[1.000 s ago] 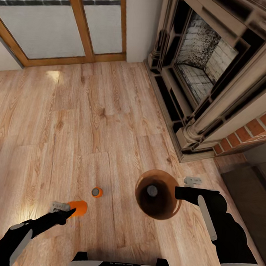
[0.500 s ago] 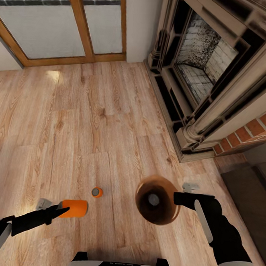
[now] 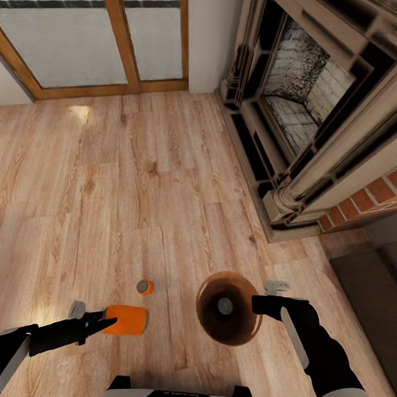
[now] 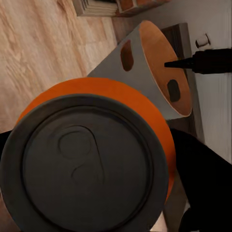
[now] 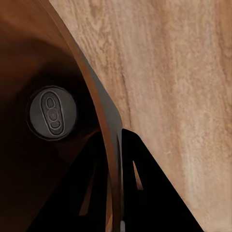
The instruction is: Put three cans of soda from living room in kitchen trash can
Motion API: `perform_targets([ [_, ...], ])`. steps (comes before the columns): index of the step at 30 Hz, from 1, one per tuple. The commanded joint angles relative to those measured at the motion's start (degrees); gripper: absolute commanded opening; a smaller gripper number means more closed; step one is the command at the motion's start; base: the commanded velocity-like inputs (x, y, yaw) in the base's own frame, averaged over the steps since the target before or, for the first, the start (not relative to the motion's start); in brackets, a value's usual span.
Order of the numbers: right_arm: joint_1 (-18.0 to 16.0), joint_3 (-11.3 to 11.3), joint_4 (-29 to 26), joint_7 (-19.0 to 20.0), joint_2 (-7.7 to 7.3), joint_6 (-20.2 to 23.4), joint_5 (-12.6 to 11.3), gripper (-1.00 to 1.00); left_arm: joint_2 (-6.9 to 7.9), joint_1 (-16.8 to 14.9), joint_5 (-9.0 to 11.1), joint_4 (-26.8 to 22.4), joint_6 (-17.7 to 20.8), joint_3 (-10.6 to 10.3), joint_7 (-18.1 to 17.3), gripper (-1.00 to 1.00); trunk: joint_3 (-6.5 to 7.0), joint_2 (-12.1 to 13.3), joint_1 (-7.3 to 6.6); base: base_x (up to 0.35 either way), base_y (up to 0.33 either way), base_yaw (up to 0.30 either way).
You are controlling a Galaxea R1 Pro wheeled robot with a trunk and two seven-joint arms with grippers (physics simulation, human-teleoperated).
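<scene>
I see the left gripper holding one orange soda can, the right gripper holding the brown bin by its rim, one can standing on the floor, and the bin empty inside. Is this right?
Not quite: the bin is not empty. The right wrist view shows a can lying at its bottom, and the head view shows its grey top. The rest holds: left gripper holds a can, right gripper grips the rim, another can stands on the floor.

Wood floor (image 3: 104, 172), one upright soda can (image 3: 144, 287)

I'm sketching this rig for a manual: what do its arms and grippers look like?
Both arms are matt black with pale grey-white panels along the forearms. The left gripper ends in slim, pointed black fingers with a small light-grey block beside it. The right gripper is equally black and carries a similar pale grey piece. No cables or markings are visible on either.
</scene>
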Motion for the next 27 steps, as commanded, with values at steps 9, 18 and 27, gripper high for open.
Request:
perform_targets([
  [9,-0.01,0.07,0.97,0.35,0.18,-0.21,-0.82,-1.00,-3.83,-0.01,-0.29,-0.06,-0.08,-0.78,0.16,-1.00,0.00,0.00,0.00,0.000,0.000,0.000],
  [18,-0.68,1.06,7.72,0.35,1.56,-5.65,-0.76,-1.00,-4.06,-0.01,-0.18,-0.82,-0.07,-0.89,-0.06,-1.00,0.00,0.00,0.00,0.000,0.000,0.000],
  [27,-2.67,1.37,13.97,0.35,2.06,-8.88,-0.74,-1.00,-4.10,-0.01,-0.12,-2.54,0.02,-2.53,-0.13,-1.00,0.00,0.00,0.00,0.000,0.000,0.000],
])
